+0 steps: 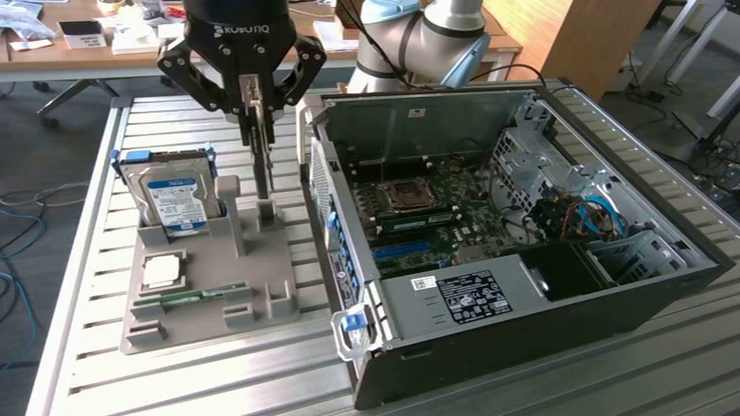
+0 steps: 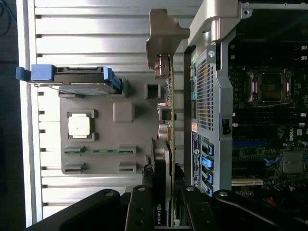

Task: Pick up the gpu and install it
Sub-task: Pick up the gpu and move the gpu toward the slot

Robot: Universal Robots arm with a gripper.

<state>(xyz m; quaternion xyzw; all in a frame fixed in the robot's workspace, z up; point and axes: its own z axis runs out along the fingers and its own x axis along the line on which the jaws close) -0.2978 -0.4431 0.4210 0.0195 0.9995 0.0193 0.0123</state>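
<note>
The gripper (image 1: 256, 130) clamps the gpu (image 1: 265, 173) upright at the holder's (image 1: 208, 321) case-side edge; seating it in the case (image 1: 647, 295) remains.

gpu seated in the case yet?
No, the gpu is gripped in the hand over the gray holder, outside the case.
</note>
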